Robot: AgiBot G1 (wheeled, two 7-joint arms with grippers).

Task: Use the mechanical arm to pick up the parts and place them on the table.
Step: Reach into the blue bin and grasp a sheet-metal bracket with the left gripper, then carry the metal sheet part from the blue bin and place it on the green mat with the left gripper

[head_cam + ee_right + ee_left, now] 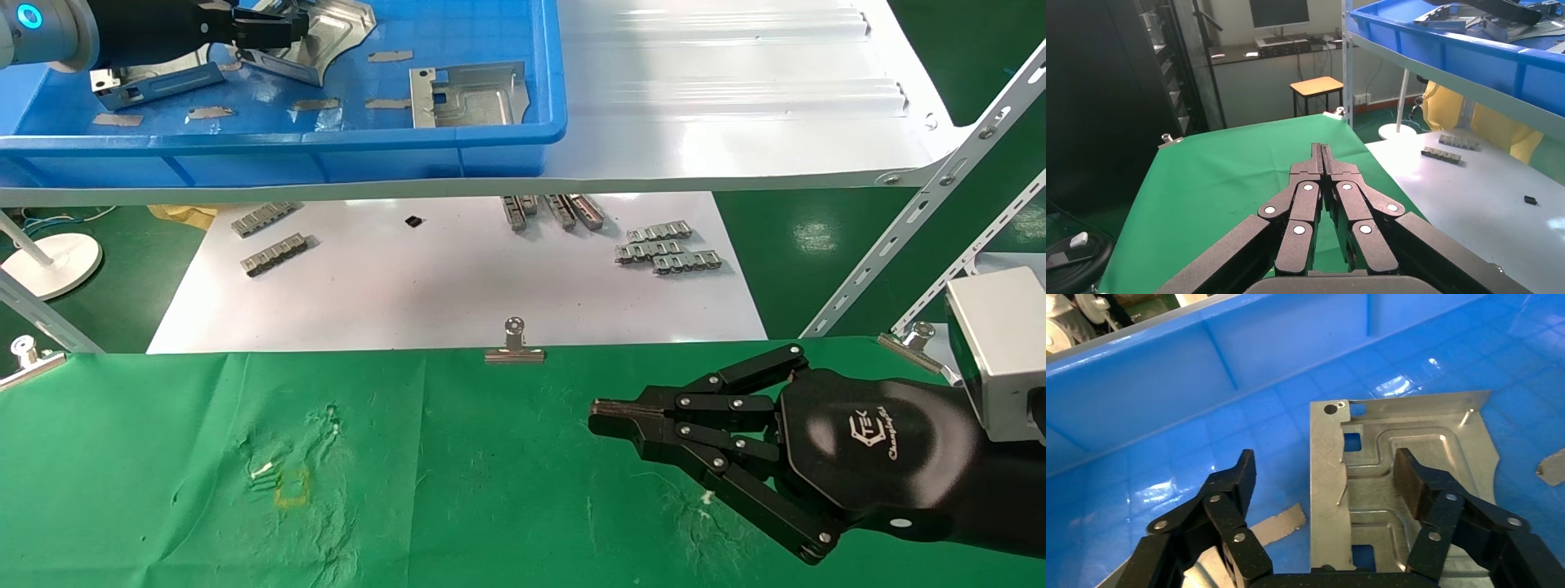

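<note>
The left gripper [1324, 471] is hovering spread wide, straddling a bracket [1395, 478] directly beneath, ready for clamping.

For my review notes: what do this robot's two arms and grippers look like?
Both grippers, left gripper and right gripper, have black jointed linkage fingers with silver rivets. The right's glossy black palm carries a white hexagonal logo, behind it a silver-grey boxy wrist. The left arm shows a grey cuff with a glowing blue ring.
</note>
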